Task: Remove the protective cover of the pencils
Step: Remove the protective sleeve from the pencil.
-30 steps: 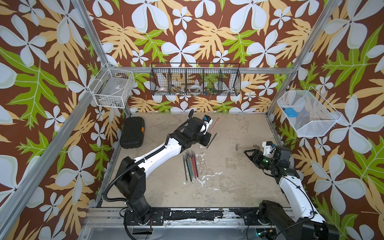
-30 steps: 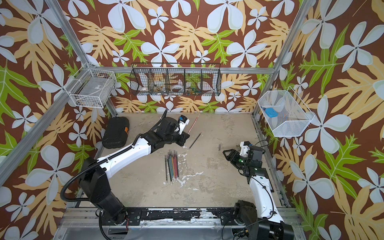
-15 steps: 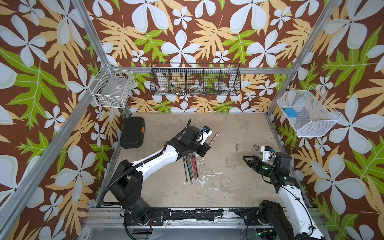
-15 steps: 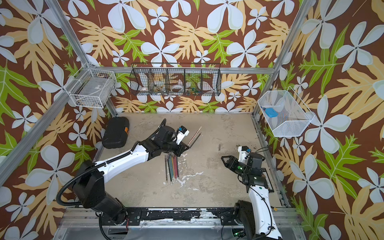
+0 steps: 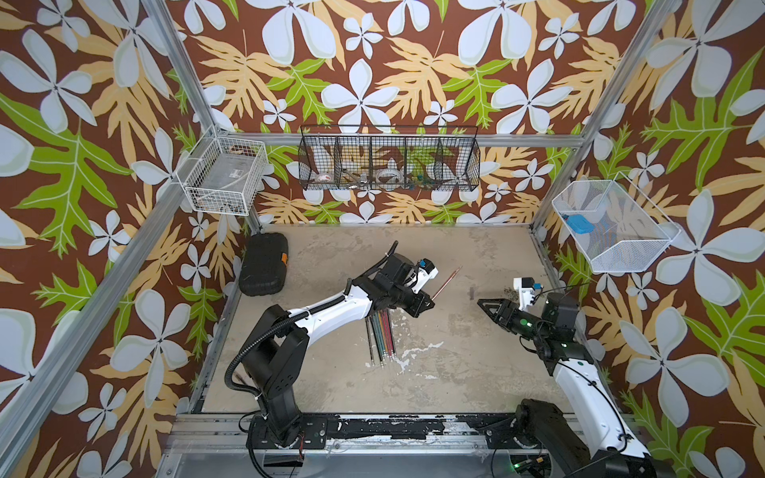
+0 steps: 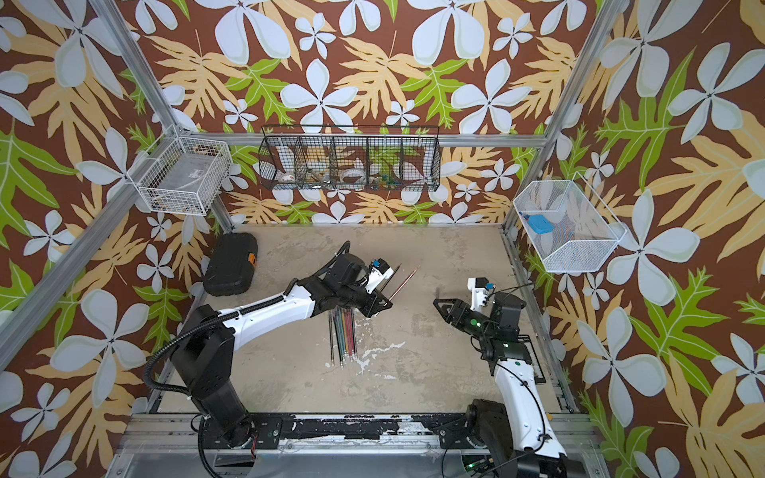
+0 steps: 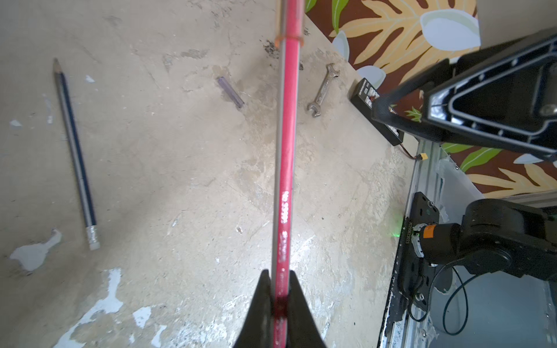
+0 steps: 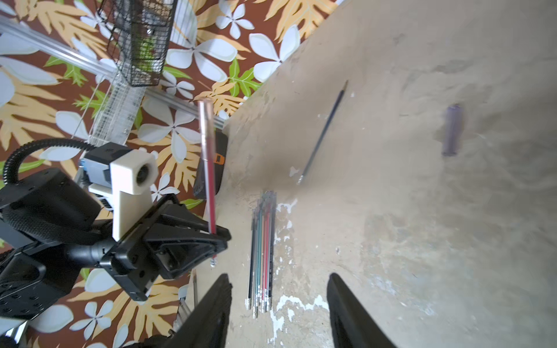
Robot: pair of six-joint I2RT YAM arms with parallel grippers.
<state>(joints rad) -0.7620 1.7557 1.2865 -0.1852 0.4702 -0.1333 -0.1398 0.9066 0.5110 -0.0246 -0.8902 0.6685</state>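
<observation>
Left jaws are clamped tight on the red pencil, down near its silvery end. The long shaft sticks out in the air above the desk, pointing roughly toward the right arm. The far tip looks sheathed in a clear cover, with an orange ring just below it in the left wrist view.

Right jaws are partly apart with nothing between them. They're aimed toward that tip, near it but not touching.

My read: the step is getting the right jaws onto the cover. I want them square across the cover only, past the ring and not on the painted shaft. Then I close gently and pull straight along the pencil's line while the left holds firm. The left grip is at the opposite end, so any sideways tug will likely flex the pencil or slip it.

The other pencils lie side by side on the desk just beside the left arm. A dark pencil lies alone farther off. A small purple tube sits apart from it, maybe a cover that's already off, can't confirm.
</observation>
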